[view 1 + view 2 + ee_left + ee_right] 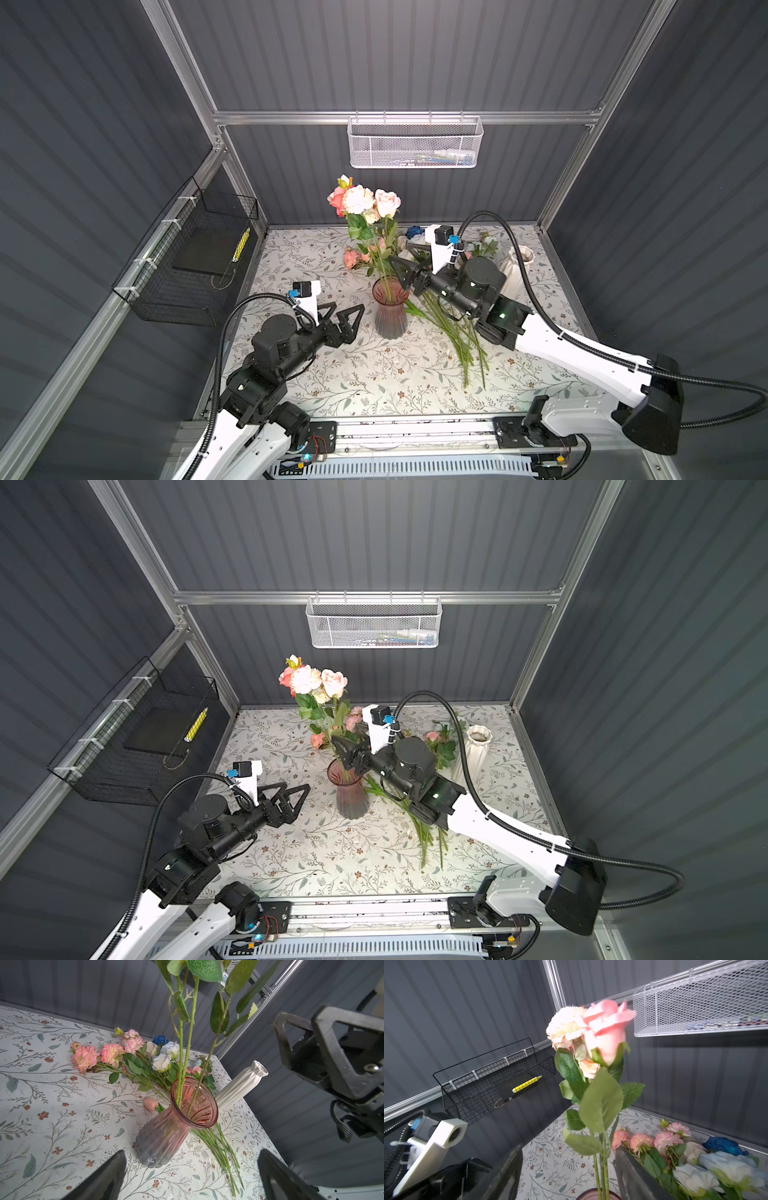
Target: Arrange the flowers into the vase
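While the right gripper (569, 1153), jaws spread, flanks the pink and cream green-stemmed flowers (365, 199) standing in the ribbed pink glass vase (390, 318) at the centre and the left gripper (349, 309) hovers spread near-left, a careless retreat could snag leaves (600, 1101) and topple the top-heavy vase.

You're in a robot lab test cell, not a home: grey ribbed wall panels (415, 54) box you in, framed by bare aluminium extrusion (291, 117). The left arm (224, 438) and right arm (582, 353) mount on a metal rail (415, 430), a white mesh basket (415, 145) and a black wire basket (174, 299) hang off the frame, and a flower-print sheet (374, 374) covers the bench.
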